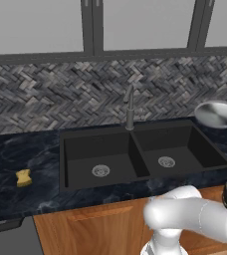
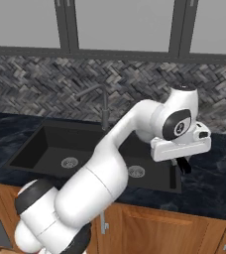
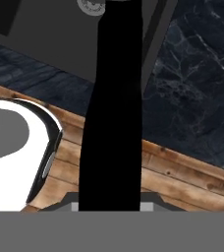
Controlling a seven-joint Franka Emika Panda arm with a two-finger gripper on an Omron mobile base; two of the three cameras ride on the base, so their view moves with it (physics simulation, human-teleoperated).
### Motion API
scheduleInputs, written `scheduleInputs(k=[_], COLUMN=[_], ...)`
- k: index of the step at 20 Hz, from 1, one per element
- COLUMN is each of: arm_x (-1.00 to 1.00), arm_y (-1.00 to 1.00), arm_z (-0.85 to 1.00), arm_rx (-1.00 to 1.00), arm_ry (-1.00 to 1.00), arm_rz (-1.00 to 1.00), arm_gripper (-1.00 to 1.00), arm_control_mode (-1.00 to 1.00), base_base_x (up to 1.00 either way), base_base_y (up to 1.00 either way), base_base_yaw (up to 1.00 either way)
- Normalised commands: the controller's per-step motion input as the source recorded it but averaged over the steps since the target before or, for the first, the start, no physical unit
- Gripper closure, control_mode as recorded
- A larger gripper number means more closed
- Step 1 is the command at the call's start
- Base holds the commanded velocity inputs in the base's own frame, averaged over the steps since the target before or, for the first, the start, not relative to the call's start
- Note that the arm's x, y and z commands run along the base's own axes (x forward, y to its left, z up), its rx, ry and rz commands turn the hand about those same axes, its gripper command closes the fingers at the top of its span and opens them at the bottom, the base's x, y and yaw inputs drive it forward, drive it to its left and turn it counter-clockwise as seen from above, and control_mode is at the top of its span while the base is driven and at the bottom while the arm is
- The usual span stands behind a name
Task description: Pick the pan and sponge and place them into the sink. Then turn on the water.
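Dark marbled stone forms the surface (image 1: 16, 149), backed by grey herringbone tile under pale cabinets. One black recessed double-basin sink (image 1: 135, 130) is set into it, a round silver drain (image 1: 101, 171) in each basin, two in all, and one slim grey metal faucet (image 1: 130, 107) at the sink's 12 o'clock rim. One small yellow sponge (image 1: 23, 178) lies at the sink's 9 o'clock, near the surface's front edge. One round shallow grey metal pan (image 1: 217, 114) is raised at 2 o'clock, beyond the sink's right corner. The hand (image 2: 182, 164), hanging over the sink's right rim, is closed on the pan's handle.
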Motion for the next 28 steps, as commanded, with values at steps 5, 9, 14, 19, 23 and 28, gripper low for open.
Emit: scheduleInputs(k=[5, 9, 14, 19, 23, 28], arm_x=[-0.04, 0.00, -0.02, -0.17, -0.14, -0.08], arm_y=[0.58, 0.62, 0.62, 0.62, 0.46, 0.41], arm_z=[0.26, 0.17, 0.09, -0.02, 0.00, 0.01], arm_rx=[-0.03, -0.03, -0.06, -0.05, 0.00, 0.01], arm_ry=[-0.01, 0.00, 0.00, -0.03, -0.04, 0.01], arm_rz=[-0.02, 0.00, 0.00, 0.01, -0.07, -0.07], arm_gripper=[1.00, 1.00, 1.00, 1.00, 1.00, 1.00], arm_control_mode=[-1.00, -1.00, -1.00, -1.00, -1.00, -1.00], base_base_x=[0.00, 0.00, 0.00, 0.00, 0.00, 0.00], base_base_y=[0.00, 0.00, 0.00, 0.00, 0.00, 0.00], base_base_yaw=[0.00, 0.00, 0.00, 0.00, 0.00, 0.00])
